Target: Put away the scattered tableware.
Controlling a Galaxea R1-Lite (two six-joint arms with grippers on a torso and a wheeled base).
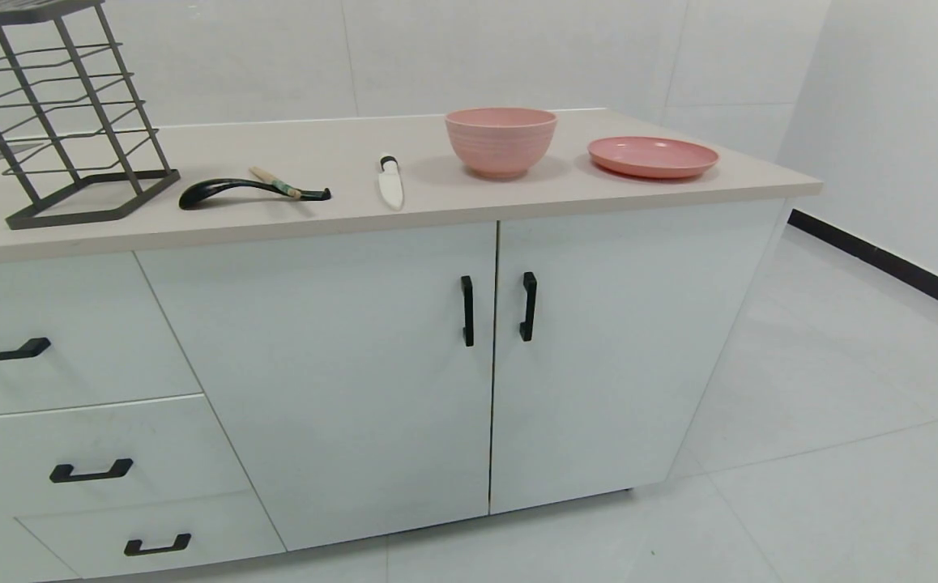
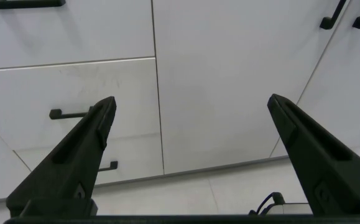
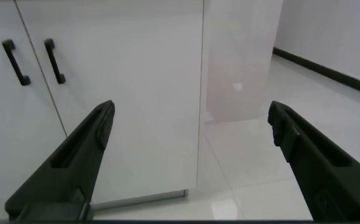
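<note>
On the countertop [image 1: 339,146] lie a pink bowl [image 1: 500,142], a pink plate [image 1: 652,156], a white knife with a black handle [image 1: 390,183], a black ladle [image 1: 246,192] and a wooden-handled utensil [image 1: 276,183] crossing it. A black wire dish rack [image 1: 56,105] stands at the counter's left end. My left gripper [image 2: 191,109] is open, held low in front of the cabinet drawers [image 2: 74,93]. My right gripper [image 3: 192,112] is open too, low before the cabinet's right door [image 3: 117,81] and corner. Nothing is between either pair of fingers.
The white cabinet has two doors with black handles [image 1: 497,308] and drawers with black pulls [image 1: 90,471] at the left. Tiled floor [image 1: 842,453] stretches to the right, bounded by a wall with a dark baseboard [image 1: 890,263].
</note>
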